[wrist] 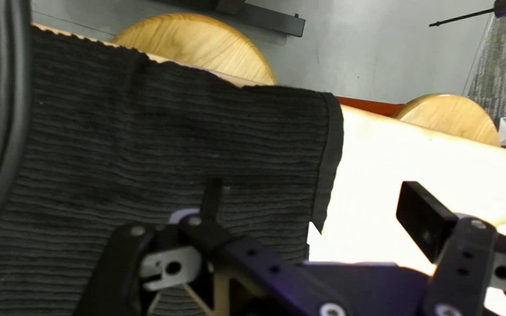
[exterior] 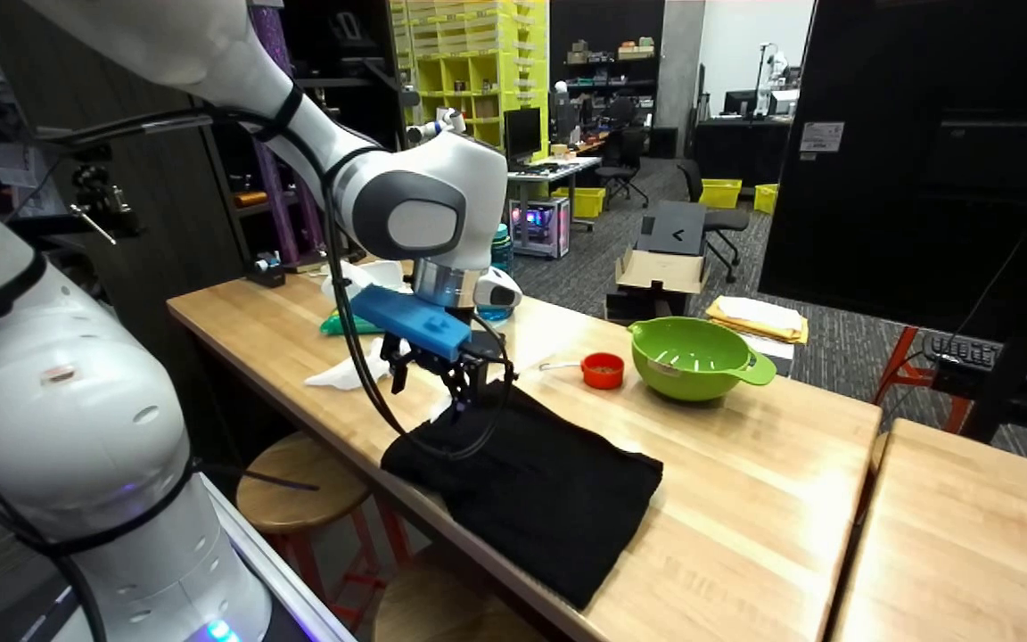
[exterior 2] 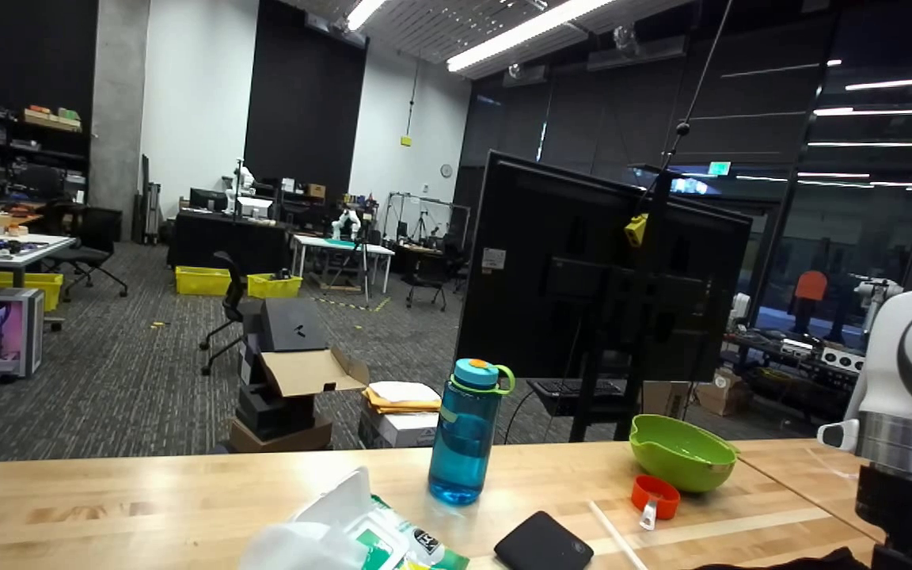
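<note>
My gripper [exterior: 431,392] is open and empty, above one end of a black ribbed cloth [exterior: 558,486]. In the wrist view, the gripper [wrist: 316,204] has its fingers wide apart. The left finger is over the cloth [wrist: 169,140] and the right finger is over the bright wooden table, with the cloth's hemmed edge between them. The cloth lies mostly flat along the table's front edge, with one corner near the hem uneven. In an exterior view only a strip of the cloth [exterior 2: 804,564] shows, and the fingertips are cut off at the frame's edge.
A red measuring cup [exterior: 603,372] and a green bowl [exterior: 690,357] stand beyond the cloth. A blue bottle [exterior 2: 464,435], a white and green bag [exterior 2: 416,546], a black square item [exterior 2: 543,545] and a white stick [exterior 2: 617,537] are also on the table. Wooden stools [exterior: 299,486] stand at the front edge.
</note>
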Action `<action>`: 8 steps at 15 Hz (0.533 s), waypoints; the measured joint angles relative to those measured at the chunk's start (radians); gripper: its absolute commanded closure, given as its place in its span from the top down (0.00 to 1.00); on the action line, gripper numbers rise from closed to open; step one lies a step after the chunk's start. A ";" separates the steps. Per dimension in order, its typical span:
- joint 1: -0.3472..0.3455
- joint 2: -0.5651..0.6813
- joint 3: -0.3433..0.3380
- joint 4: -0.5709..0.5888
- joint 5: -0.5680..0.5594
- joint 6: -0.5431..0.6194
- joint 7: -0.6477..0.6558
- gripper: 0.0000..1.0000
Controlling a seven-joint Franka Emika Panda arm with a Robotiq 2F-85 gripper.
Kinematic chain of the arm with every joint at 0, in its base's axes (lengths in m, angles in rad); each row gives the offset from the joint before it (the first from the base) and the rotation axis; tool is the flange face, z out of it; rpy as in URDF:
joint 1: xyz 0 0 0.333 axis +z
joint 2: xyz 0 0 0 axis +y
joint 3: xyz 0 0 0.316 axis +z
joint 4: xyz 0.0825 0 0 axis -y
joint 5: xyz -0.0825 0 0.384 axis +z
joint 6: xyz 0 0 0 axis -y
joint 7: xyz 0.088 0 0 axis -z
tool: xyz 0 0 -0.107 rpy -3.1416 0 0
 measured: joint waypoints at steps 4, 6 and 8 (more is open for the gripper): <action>0.031 0.003 0.000 -0.001 0.062 -0.025 -0.018 1.00; 0.045 0.008 0.001 -0.001 0.090 -0.040 -0.029 1.00; 0.055 0.016 0.002 -0.001 0.106 -0.048 -0.040 1.00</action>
